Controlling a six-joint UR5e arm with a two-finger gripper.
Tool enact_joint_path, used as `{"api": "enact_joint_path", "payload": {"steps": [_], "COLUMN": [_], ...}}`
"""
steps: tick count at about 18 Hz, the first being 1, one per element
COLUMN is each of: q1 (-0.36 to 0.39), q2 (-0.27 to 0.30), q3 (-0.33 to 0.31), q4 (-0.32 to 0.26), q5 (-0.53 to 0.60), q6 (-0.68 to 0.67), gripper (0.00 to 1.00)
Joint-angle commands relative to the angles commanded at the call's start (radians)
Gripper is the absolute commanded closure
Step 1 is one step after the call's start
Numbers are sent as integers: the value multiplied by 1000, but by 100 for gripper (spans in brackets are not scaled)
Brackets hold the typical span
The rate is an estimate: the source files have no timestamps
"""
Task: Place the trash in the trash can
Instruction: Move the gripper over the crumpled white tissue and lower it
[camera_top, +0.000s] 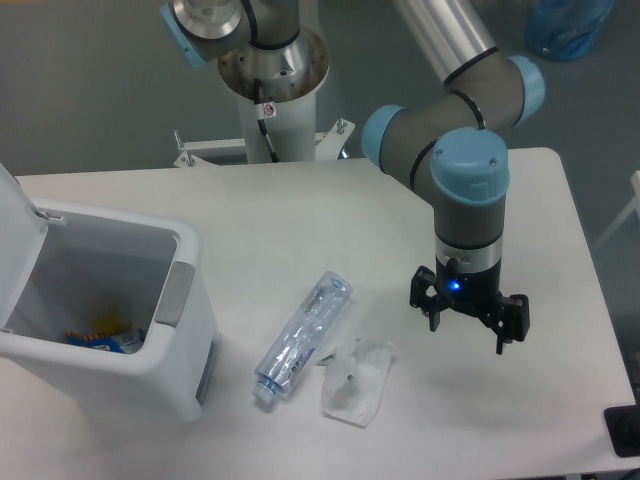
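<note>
Light is even, cool and fairly bright, seemingly from overhead. The table (300, 215) reads pale grey-white without blown highlights. A soft, diffuse shadow lies on it under the gripper (468, 312), and a darker one hugs the near right side of the bin (185, 330). A small blue lamp glows on the wrist. Focus is soft throughout; the bottle (303, 336) label is unreadable.

Single high view facing arm base (272, 75)
</note>
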Motion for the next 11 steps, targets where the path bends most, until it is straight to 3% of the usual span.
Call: {"api": "enact_joint_path", "payload": {"steps": [4, 9, 11], "q1": [-2, -2, -8], "q2": [0, 9, 11], "q3": [-8, -92, -95], "q4": [6, 75, 77], "q5": [-3, -43, -48], "q6": [-8, -46, -98], "gripper": [0, 0, 0]}}
